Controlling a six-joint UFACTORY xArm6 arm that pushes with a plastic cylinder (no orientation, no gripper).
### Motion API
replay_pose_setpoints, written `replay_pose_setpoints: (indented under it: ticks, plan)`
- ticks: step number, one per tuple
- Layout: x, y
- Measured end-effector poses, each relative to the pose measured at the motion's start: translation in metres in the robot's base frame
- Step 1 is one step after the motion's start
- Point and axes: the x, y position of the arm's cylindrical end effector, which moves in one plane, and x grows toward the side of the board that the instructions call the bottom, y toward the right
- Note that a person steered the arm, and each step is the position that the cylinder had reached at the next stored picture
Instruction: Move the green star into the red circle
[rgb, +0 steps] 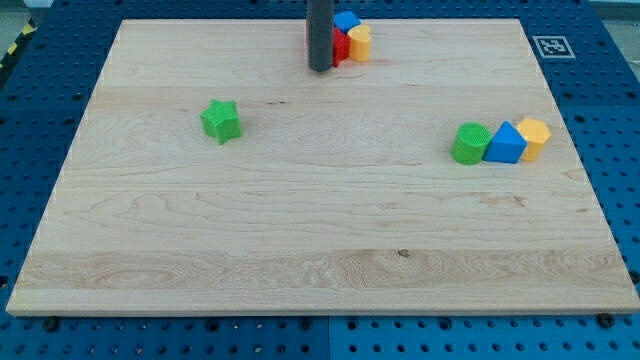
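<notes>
The wooden counter (300, 250) is bare along the view's bottom. Farther up, the green star (221, 120) sits alone, below and to the view's left of the tip (320, 69). A green cylinder (469, 143), blue block (507, 143) and orange block (535, 134) cluster well to the tip's right. The rod carries no jaws, so nothing spreads or pinches. Just right of the tip, red (340, 45), blue (346, 20) and yellow (360, 41) blocks huddle; whether that red piece is the circle cannot be told. The approach seems still ahead: the tip would need to get behind the star's left side and push rightward and up.
</notes>
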Motion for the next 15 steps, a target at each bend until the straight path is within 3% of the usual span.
replay_pose_setpoints:
  ticks: [2, 3, 4, 5, 8, 11, 15]
  plan:
    - [0.014, -0.102]
    - [0.048, -0.152]
    - [0.1, -0.177]
    - [0.136, -0.145]
    - [0.122, -0.085]
    - [0.115, -0.108]
    - [0.025, -0.108]
